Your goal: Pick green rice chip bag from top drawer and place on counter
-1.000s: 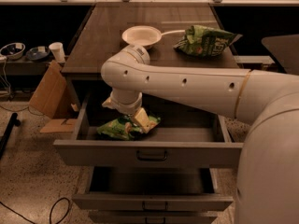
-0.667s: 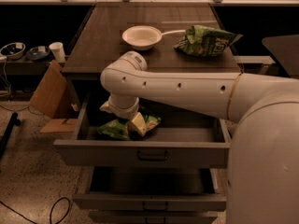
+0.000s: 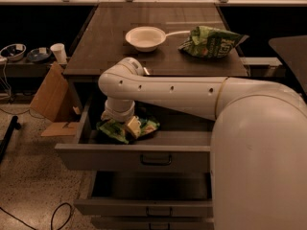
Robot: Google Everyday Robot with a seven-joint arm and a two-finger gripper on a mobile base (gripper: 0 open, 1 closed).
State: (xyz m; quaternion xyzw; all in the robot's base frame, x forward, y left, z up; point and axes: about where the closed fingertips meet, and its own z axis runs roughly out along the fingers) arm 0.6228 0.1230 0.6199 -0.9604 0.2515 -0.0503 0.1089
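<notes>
White robot arm (image 3: 192,92) fills the right side and reaches left across the open top drawer (image 3: 158,157), elbow bent, wrist pointing down into the drawer. Dark surface (image 3: 115,47) tops the grey cabinet. Top drawer is pulled out, black bar handle (image 3: 156,163) at the middle of its front panel. Lower drawer (image 3: 144,207) is also pulled out a bit.

Darker green bag (image 3: 211,41) lies near the surface's right edge, about halfway along it. White bowl (image 3: 145,37) sits mid-surface, just left of that bag, apart from it.

Green rice chip bag (image 3: 115,130) lies crumpled in the top drawer, left half, close behind the front panel. Tool (image 3: 123,121) is down on the bag, touching its top. The tool is still spread and closing.

Cardboard (image 3: 48,97) leans left of the cabinet. Paper cup (image 3: 58,52) stands on a low shelf off the surface's left edge.
</notes>
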